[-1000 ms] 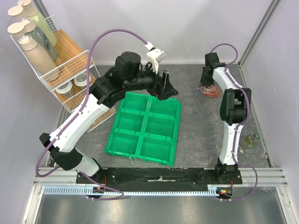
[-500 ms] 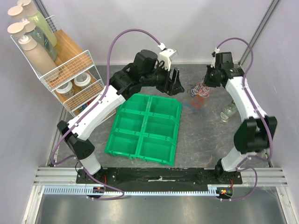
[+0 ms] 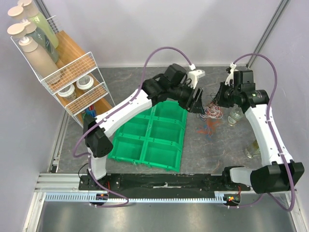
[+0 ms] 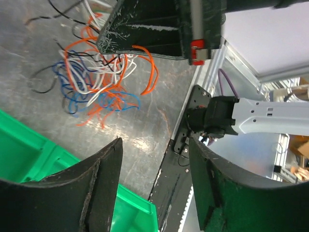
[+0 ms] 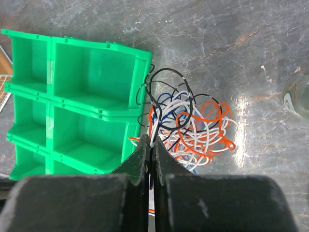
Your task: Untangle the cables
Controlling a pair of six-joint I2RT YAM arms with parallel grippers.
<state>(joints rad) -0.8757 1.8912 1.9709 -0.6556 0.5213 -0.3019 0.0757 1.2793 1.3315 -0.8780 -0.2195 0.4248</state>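
Standing in the upper left of the top view, a wire rack (image 3: 72, 82) held pale bottles (image 3: 34, 46) and some jars. Below it, toward the centre, a green tray (image 3: 145, 140) with six compartments lay on the grey table (image 3: 203, 145). The left arm reached to the right across the upper edge of the tray. The left gripper (image 3: 198, 102) hung just to the left of the cables (image 3: 211, 112). In the left wrist view its two fingers (image 4: 104, 183) stood wide apart at the bottom of the frame, released, with nothing between them.

The cables were one tangled heap of orange, white, blue and black wire. The heap hung from the right gripper, right of the centre of the top view, just beside the upper right corner of the tray and between the two grippers.

The right gripper (image 3: 219, 100) was over the right side of the heap. In the right wrist view its fingers were pressed together, and white and black strands ran up into the tips, so it was pinching some of the cables. An orange loop hung under it in the left wrist view. Further right, a glass bottle (image 3: 235, 115) stood near the heap. A second glass object (image 3: 253, 151) stood lower, near the right edge.
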